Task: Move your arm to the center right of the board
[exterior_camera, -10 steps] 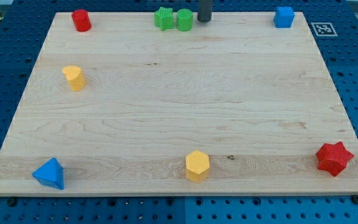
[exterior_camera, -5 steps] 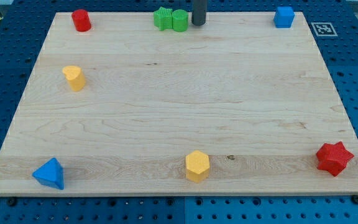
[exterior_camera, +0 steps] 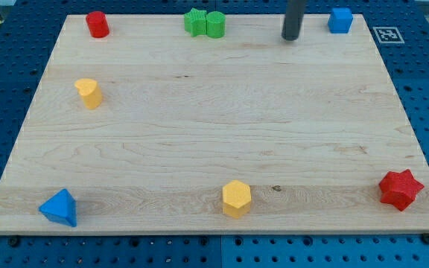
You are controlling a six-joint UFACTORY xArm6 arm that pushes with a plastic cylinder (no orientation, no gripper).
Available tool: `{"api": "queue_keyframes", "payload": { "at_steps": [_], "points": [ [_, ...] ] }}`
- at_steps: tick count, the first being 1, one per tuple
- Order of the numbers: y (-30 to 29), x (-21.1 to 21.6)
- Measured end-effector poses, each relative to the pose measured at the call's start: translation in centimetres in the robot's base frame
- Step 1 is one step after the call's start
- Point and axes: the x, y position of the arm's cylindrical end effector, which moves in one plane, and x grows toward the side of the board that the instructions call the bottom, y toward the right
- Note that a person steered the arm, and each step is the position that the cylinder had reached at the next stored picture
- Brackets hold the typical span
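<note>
Along the bottom of the light wooden board point(exterior_camera: 199, 149), a blue triangular block point(exterior_camera: 59, 208) is sitting lower left, a yellow hexagonal block point(exterior_camera: 236, 199) bottom centre, a red star block point(exterior_camera: 400, 189) lower right. A yellow heart-shaped block point(exterior_camera: 89, 93) is resting mid-left. At the top, a red cylinder point(exterior_camera: 97, 24), a green star block point(exterior_camera: 195, 22) touching a green cylinder point(exterior_camera: 215, 24), and a blue cube point(exterior_camera: 339, 20) are lining the edge. My tip point(exterior_camera: 290, 38) is standing upper right, just left of the blue cube, touching and holding nothing.

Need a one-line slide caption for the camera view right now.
My tip near the board's top edge, between the green blocks and the blue cube.
</note>
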Motion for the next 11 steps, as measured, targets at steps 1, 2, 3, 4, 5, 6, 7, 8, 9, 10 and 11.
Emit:
{"api": "queue_keyframes", "payload": {
  "at_steps": [1, 2, 3, 4, 5, 6, 7, 8, 9, 10, 11],
  "points": [
    [2.1, 1.7],
    [2.2, 1.8],
    [3.2, 2.0],
    [4.0, 2.3],
    [4.8, 2.7],
    [6.2, 3.6],
    [7.3, 4.6],
    [9.1, 5.7],
    [10.8, 8.1],
    [12.5, 10.5],
    [14.3, 12.2]
  ]
}}
